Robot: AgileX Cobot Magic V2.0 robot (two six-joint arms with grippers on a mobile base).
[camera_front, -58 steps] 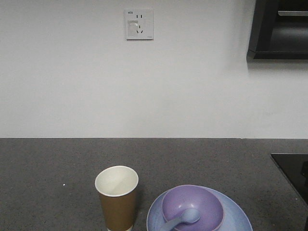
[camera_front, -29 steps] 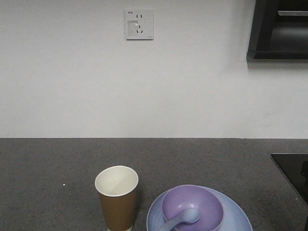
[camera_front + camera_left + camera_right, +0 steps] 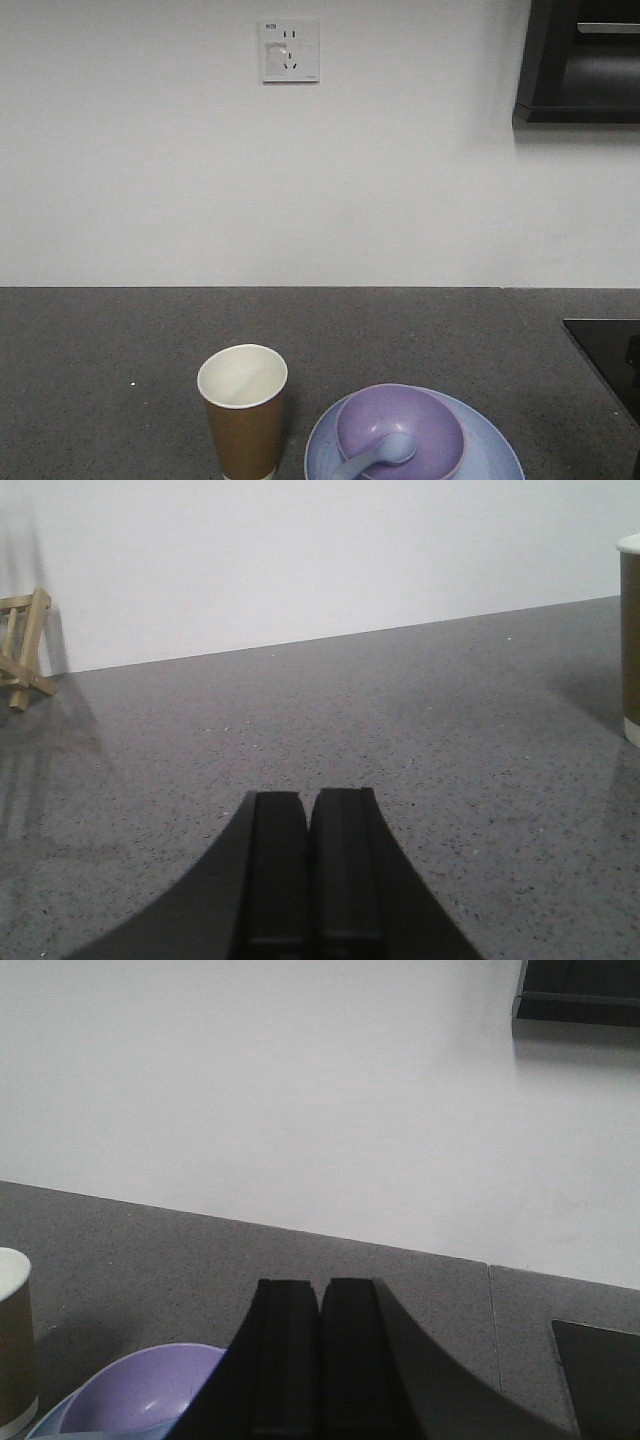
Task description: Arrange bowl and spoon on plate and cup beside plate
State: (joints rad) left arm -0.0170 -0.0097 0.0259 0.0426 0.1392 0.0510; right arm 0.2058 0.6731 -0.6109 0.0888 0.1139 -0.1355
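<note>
The lavender bowl (image 3: 400, 430) sits on the pale blue plate (image 3: 495, 455) at the counter's front edge, and the pale blue spoon (image 3: 375, 455) lies inside the bowl. Just left of the plate stands the brown paper cup (image 3: 243, 412), upright. In the left wrist view my left gripper (image 3: 308, 798) is shut and empty over bare counter, with the cup (image 3: 630, 645) far to its right. My right gripper (image 3: 320, 1285) is shut and empty too, with the bowl (image 3: 150, 1390), the plate's rim (image 3: 50, 1422) and the cup (image 3: 15, 1340) low at its left.
Grey speckled counter (image 3: 100, 350) runs back to a white wall with a socket (image 3: 289, 50). A black cooktop (image 3: 610, 355) lies at the right and a dark cabinet (image 3: 580, 60) hangs above it. A wooden stand (image 3: 20, 650) sits at the far left.
</note>
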